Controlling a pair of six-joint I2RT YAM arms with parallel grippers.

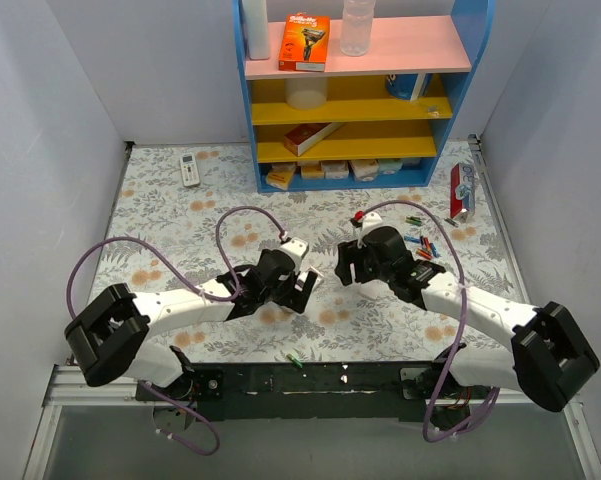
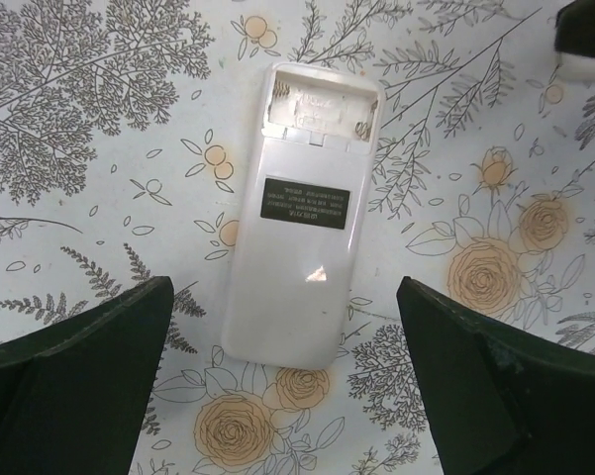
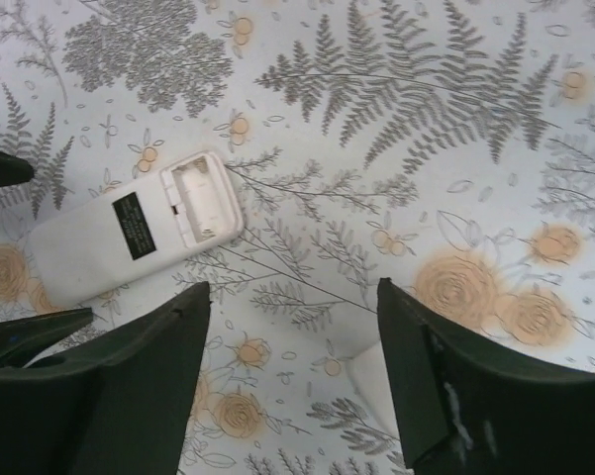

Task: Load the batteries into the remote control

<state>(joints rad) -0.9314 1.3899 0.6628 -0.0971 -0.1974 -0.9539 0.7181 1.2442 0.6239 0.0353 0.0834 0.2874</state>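
The flowered table [image 1: 180,200] bears everything. Above it the left claw [image 2: 284,297] hangs wide open over the remote control [image 2: 292,257], which lies back up between its jaws, touching neither, with its battery recess uncovered and empty. The right claw [image 3: 292,292] is open too, holding nothing, with the remote just outside its jaws. The batteries [image 1: 417,243] lie scattered beside the right arm.

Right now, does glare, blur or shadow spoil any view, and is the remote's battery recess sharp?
Left wrist view: the remote control is sharp, its recess empty, with one small glare spot on its back; the label is too small to read; the dark fingers look soft. Right wrist view: even light, recess clear. Top external view: soft even light, the batteries only tiny coloured specks.
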